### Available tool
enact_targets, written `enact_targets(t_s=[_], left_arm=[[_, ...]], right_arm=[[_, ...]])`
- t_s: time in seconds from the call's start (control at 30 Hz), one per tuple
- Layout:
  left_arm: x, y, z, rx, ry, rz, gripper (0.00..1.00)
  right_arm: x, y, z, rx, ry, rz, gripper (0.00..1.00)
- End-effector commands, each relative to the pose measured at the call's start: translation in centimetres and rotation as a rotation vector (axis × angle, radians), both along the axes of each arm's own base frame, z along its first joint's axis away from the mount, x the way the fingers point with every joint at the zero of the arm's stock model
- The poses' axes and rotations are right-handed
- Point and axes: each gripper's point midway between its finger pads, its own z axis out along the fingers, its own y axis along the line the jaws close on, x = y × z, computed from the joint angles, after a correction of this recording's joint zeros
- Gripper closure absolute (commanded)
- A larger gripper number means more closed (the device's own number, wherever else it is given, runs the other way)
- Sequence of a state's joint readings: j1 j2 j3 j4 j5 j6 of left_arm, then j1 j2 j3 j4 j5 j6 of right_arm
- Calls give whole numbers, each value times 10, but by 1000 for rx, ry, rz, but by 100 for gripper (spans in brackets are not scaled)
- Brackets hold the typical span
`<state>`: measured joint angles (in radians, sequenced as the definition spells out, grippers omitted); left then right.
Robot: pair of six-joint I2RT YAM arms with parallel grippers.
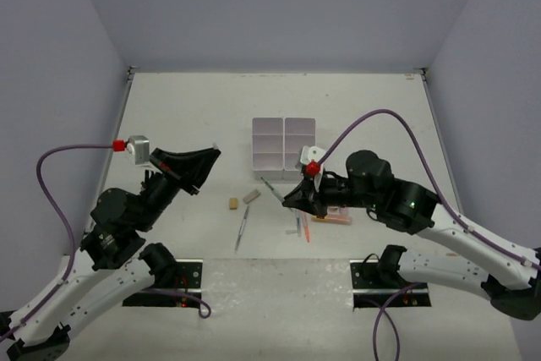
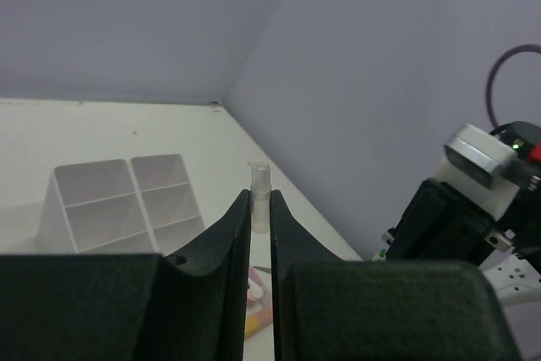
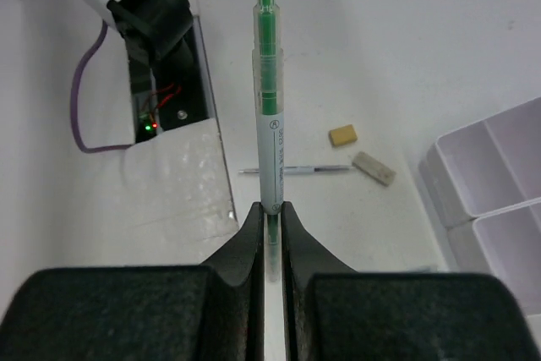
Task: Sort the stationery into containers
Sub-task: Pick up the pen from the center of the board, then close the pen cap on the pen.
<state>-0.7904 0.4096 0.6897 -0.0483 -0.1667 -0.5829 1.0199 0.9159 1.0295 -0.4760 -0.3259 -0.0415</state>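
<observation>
My left gripper (image 1: 210,158) is raised above the table's left side and is shut on a small clear-white pen (image 2: 259,196) cap, which sticks out past the fingertips. My right gripper (image 1: 290,199) is shut on a green highlighter pen (image 3: 269,107) and holds it just in front of the white six-compartment organizer (image 1: 284,141). The pen points toward the table's back left. All the organizer's compartments in view are empty (image 2: 118,205). On the table lie a tan eraser (image 1: 232,203), a grey-white eraser (image 1: 251,196) and a thin grey pen (image 1: 242,227).
Under the right arm lie a thin pen (image 1: 297,224), an orange pen (image 1: 306,227) and a pink marker (image 1: 334,216). The two arm bases (image 1: 177,275) stand at the near edge. Grey walls close in the table on three sides.
</observation>
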Motion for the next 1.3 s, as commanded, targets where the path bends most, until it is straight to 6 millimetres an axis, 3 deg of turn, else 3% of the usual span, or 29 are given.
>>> enact_targets(t_s=[0.0, 0.27, 0.43, 0.67, 0.87, 1.27], left_arm=[[-17, -22, 45, -165, -180, -154, 100], [-30, -42, 58, -194, -327, -276, 100], [-26, -53, 49, -244, -263, -322, 100], [-23, -56, 53, -270, -191, -335, 100], [-16, -61, 47, -251, -105, -331, 100], [-15, -65, 41, -212, -16, -341, 100]], right_arm=[[-35, 5, 47, 382, 345, -25, 100], [-69, 8, 76, 504, 562, 124, 100], [-62, 17, 69, 527, 564, 118, 100], [-50, 25, 60, 520, 546, 64, 100], [-36, 37, 40, 444, 549, -14, 100], [-33, 35, 41, 387, 497, -63, 100]])
